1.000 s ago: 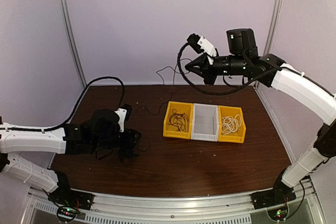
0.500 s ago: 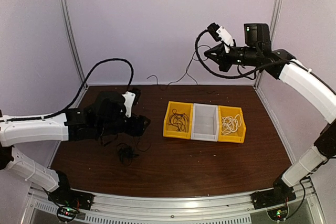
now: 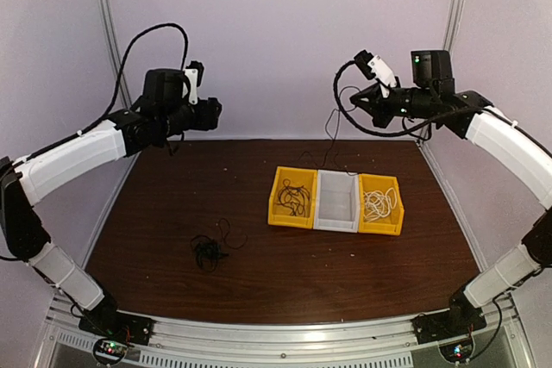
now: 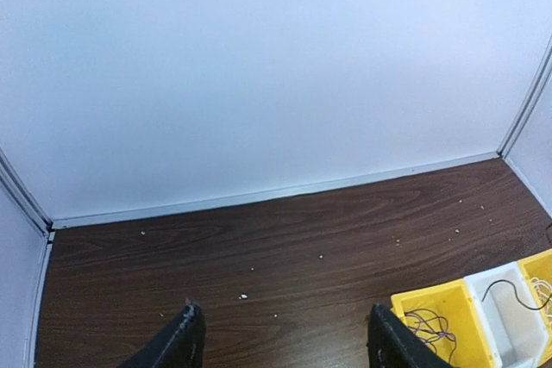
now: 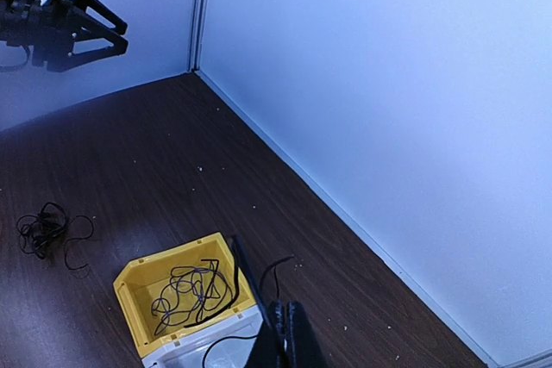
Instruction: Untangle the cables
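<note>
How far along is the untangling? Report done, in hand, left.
Done: black cables lie in the left yellow bin, white ones in the right yellow bin. In hand: the right gripper pinches one black cable. Left: a black tangle on the table; the left gripper is open, empty.

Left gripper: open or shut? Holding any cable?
Open. The left gripper has its fingers apart in the wrist view, nothing between them; bare table shows through.
</note>
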Robot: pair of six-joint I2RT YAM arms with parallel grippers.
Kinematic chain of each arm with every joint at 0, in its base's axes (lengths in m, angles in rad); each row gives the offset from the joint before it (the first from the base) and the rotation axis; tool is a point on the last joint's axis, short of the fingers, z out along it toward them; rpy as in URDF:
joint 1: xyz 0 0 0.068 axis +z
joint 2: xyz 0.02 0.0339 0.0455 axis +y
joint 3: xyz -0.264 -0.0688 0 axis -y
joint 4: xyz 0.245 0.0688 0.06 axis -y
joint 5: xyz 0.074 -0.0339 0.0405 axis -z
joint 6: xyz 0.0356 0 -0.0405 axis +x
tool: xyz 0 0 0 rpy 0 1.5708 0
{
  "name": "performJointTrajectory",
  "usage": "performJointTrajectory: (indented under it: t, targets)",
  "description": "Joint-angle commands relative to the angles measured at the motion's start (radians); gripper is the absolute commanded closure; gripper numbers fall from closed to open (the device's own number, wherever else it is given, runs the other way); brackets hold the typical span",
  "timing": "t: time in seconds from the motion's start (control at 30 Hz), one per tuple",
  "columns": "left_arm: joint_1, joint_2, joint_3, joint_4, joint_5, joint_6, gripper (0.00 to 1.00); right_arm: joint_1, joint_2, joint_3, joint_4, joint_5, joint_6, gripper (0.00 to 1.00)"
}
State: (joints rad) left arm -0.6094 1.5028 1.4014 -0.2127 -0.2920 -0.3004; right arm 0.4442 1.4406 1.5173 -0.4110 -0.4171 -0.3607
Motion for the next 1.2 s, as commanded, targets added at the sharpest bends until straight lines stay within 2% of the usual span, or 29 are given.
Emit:
performJointTrajectory:
  t: [0.0, 0.07, 0.23, 0.43, 0.7, 1.17]
  targets:
    - [0.015, 0.01, -0.169, 0.22, 0.027, 0.035, 0.34, -0.015, -0.045, -0.033, -0.022, 0.017, -0.008, 1.0]
    - [0.029, -0.031, -0.255, 0.292, 0.103, 0.026, 0.35, -0.02, -0.053, -0.045, -0.038, 0.012, -0.006, 1.0]
    - [0.03, -0.116, -0.321, 0.297, 0.047, 0.047, 0.35, -0.03, -0.084, -0.149, -0.034, -0.014, -0.012, 1.0]
    - [0.03, -0.179, -0.332, 0.305, -0.006, 0.084, 0.34, -0.063, -0.092, -0.199, -0.039, -0.006, -0.023, 1.0]
    - [0.03, -0.228, -0.347, 0.317, -0.005, 0.089, 0.33, -0.121, -0.114, -0.253, -0.056, 0.031, -0.067, 1.0]
    - [0.03, -0.22, -0.355, 0.322, 0.004, 0.083, 0.33, -0.125, -0.163, -0.336, -0.076, 0.069, -0.103, 1.0]
